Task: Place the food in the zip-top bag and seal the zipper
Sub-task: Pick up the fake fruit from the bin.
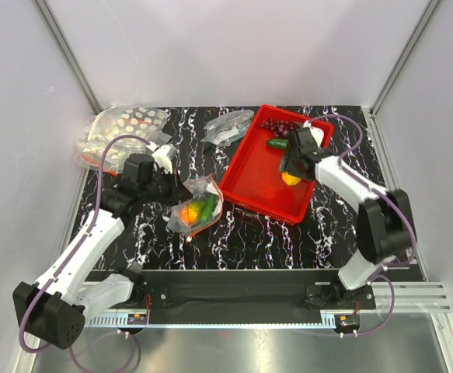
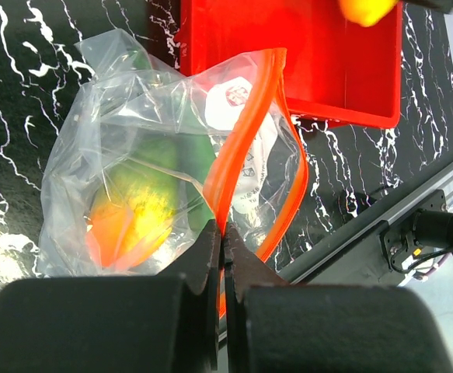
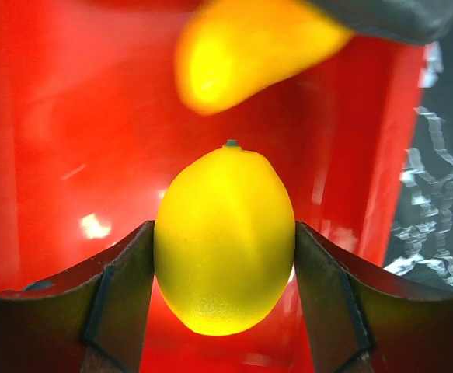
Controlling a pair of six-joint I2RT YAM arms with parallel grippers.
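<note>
My left gripper (image 1: 177, 189) (image 2: 224, 235) is shut on the orange zipper (image 2: 245, 132) at the mouth edge of the clear zip-top bag (image 1: 203, 203) (image 2: 109, 132). The bag lies left of the red tray (image 1: 257, 183) and its mouth gapes toward the tray. An orange-yellow mango (image 2: 129, 221) and a green cucumber (image 2: 191, 155) are inside it. My right gripper (image 1: 290, 171) (image 3: 224, 237) is over the tray, shut on a yellow lemon (image 3: 224, 194) (image 1: 291, 179). A second yellow piece (image 3: 245, 50) is blurred beyond it. Purple grapes (image 1: 277, 124) and a green cucumber (image 1: 278, 143) lie at the tray's far end.
Clear bags with white round spots (image 1: 121, 132) lie at the back left. A smaller greyish clear bag (image 1: 228, 127) lies left of the tray's far end. The tray's raised wall (image 2: 366, 116) stands just beyond the bag's mouth. The metal rail (image 1: 234, 291) runs along the near edge.
</note>
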